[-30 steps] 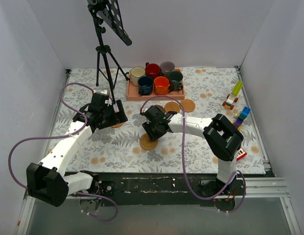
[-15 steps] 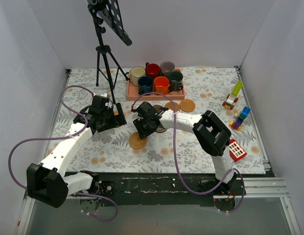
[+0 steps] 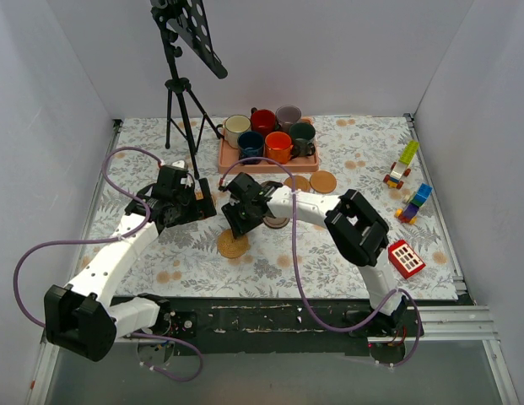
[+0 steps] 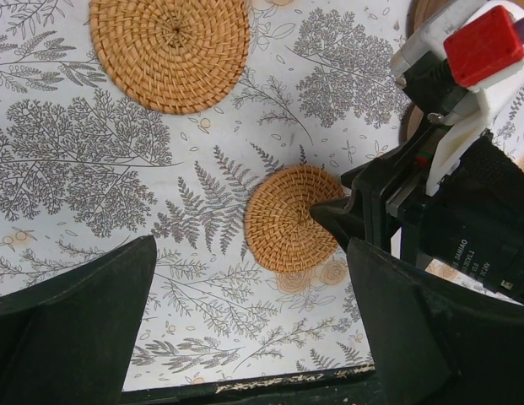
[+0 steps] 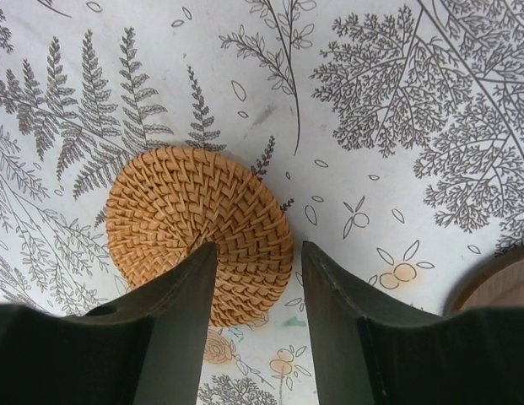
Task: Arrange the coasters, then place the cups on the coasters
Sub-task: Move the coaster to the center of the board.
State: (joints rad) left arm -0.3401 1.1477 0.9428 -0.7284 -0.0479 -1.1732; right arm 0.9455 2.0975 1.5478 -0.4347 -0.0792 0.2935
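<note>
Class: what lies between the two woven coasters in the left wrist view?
Only bare fern-print tablecloth separates the upper coaster from the lower coaster, shown in the left wrist view.

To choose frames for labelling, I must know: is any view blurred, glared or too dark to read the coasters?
Top external view: even, soft light on the tablecloth, no glare, faint shadows only. Left wrist view: the woven coaster at centre is sharp; the left fingers are dark shapes without detail. Right wrist view: the weave is crisp too; the right fingers are near-black.
</note>
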